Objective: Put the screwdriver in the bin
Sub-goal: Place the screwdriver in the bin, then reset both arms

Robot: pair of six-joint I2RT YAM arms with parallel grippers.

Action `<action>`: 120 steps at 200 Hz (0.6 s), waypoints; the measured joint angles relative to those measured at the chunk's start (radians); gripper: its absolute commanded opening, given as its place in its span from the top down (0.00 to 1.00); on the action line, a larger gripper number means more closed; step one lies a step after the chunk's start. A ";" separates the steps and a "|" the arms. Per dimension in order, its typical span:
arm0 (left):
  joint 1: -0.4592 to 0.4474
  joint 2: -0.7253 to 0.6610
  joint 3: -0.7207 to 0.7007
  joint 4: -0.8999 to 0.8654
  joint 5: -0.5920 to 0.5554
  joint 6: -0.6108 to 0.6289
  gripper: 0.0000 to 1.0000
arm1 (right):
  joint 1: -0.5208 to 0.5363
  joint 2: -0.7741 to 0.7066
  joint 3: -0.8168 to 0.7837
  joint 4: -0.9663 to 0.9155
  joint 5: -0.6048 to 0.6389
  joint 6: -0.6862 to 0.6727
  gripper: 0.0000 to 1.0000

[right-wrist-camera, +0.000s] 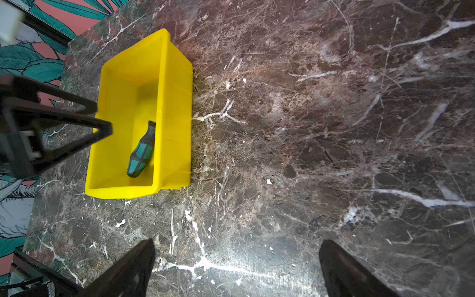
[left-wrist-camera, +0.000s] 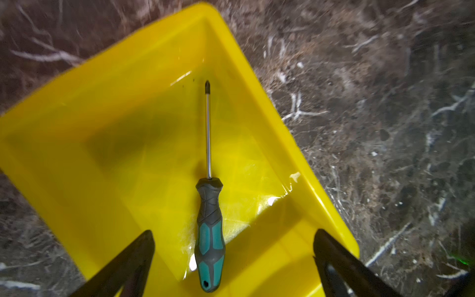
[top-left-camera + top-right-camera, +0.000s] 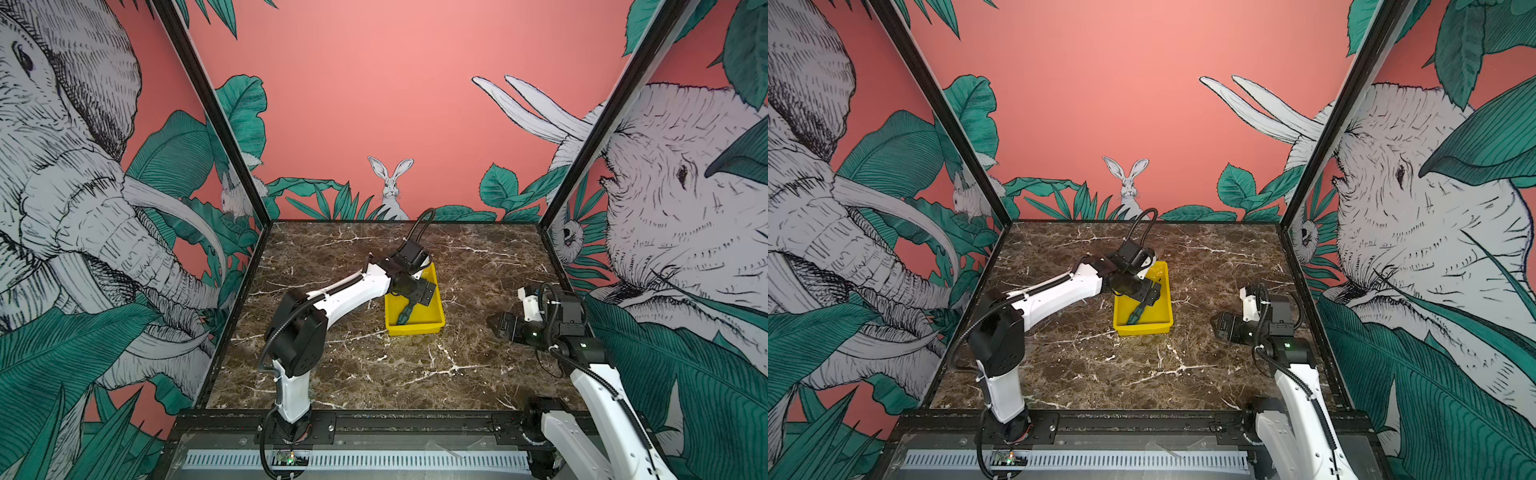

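Yellow plastic stands out in both top views: I count one bin (image 3: 415, 330) on the marbled bench (image 3: 374, 374), one screwdriver (image 3: 404, 315) lying inside it, and two grippers. The left gripper (image 3: 417, 300) hangs over the bin's middle, and its arm crosses the bin's far left corner and hides part of the floor there. The right gripper (image 3: 496, 326) sits low to the right of the bin, well apart from it.

From the left wrist I see the single screwdriver (image 2: 209, 231) flat on the bin (image 2: 77, 108) floor, shaft pointing toward a corner. The left gripper (image 2: 233, 231) is spread wide, one finger on either side of the handle, touching neither it nor the bin.

From the right wrist, the green handle (image 1: 142, 151) lies close to one long wall of the bin (image 1: 174, 128); I cannot make out the shaft. The left gripper (image 1: 104, 118) reaches over the opposite rim. The right gripper (image 1: 237, 241) is spread wide and holds nothing.
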 measured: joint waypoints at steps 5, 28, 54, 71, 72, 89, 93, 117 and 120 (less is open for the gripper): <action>0.000 -0.018 0.000 0.003 -0.001 0.003 0.01 | 0.000 0.005 0.005 -0.003 0.000 0.000 0.01; 0.000 -0.124 -0.034 0.053 -0.020 0.049 0.00 | 0.000 0.027 0.045 -0.005 -0.004 -0.002 0.01; 0.011 -0.278 -0.133 0.109 -0.084 0.111 0.01 | 0.000 0.030 0.103 0.004 0.017 -0.003 0.01; 0.042 -0.363 -0.183 0.132 -0.111 0.138 0.00 | 0.000 0.037 0.142 0.012 0.045 -0.007 0.01; 0.045 -0.367 -0.185 0.133 -0.113 0.139 0.00 | 0.000 0.038 0.144 0.013 0.045 -0.008 0.01; 0.122 -0.435 -0.234 0.153 -0.130 0.154 0.00 | 0.000 0.053 0.175 0.025 0.067 -0.015 0.01; 0.141 -0.451 -0.248 0.155 -0.138 0.160 0.00 | 0.000 0.058 0.182 0.029 0.070 -0.017 0.01; 0.212 -0.537 -0.347 0.176 -0.219 0.198 0.00 | 0.000 0.097 0.218 0.058 0.102 -0.029 0.01; 0.213 -0.549 -0.361 0.181 -0.229 0.204 0.00 | 0.000 0.103 0.221 0.063 0.107 -0.030 0.01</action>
